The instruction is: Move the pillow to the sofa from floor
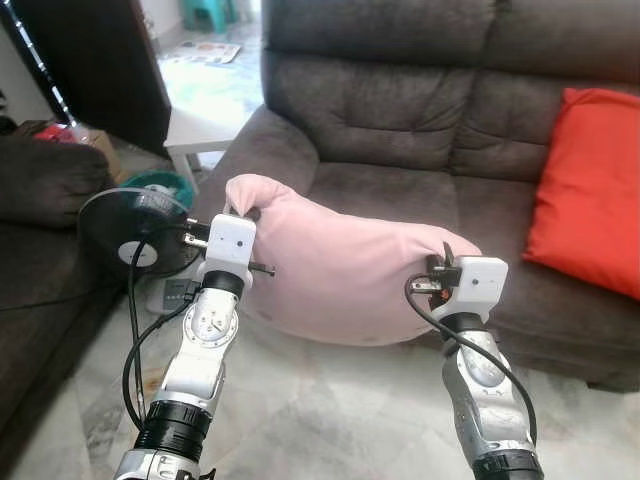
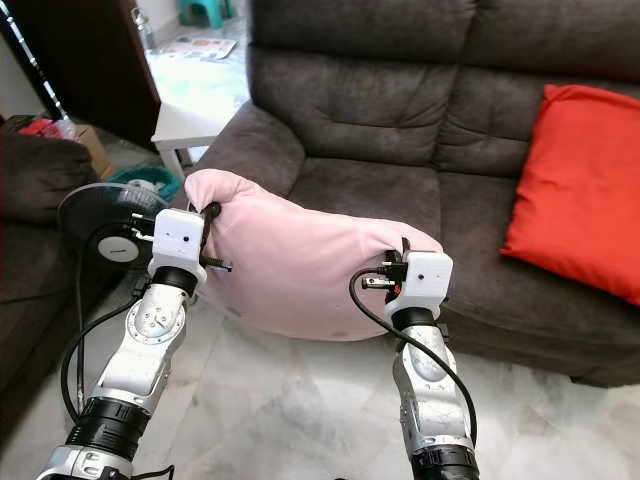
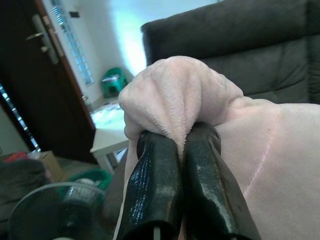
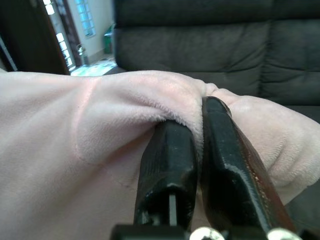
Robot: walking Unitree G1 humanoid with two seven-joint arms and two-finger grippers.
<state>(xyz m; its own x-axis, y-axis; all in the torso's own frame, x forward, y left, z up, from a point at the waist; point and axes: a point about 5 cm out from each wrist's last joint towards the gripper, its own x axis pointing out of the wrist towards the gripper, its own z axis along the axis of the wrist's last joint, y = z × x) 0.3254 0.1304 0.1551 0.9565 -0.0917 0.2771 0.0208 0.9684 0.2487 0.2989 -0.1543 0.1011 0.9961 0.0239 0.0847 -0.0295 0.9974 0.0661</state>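
Note:
A pale pink pillow [image 1: 340,265] hangs in the air between my two arms, in front of the dark brown sofa [image 1: 400,110] and above the marble floor. My left gripper [image 1: 234,208] is shut on the pillow's left corner; in the left wrist view its black fingers [image 3: 155,180] pinch a fold of pink plush [image 3: 175,95]. My right gripper [image 1: 447,256] is shut on the right corner, and its fingers [image 4: 172,165] squeeze the fabric [image 4: 100,120] in the right wrist view. The pillow's lower edge hangs level with the sofa seat's front.
A red cushion [image 1: 590,190] leans on the sofa's right side. A black floor fan [image 1: 135,235] stands at the left beside another dark couch [image 1: 40,200]. A white side table [image 1: 205,130] and a green basin [image 1: 160,185] sit behind it.

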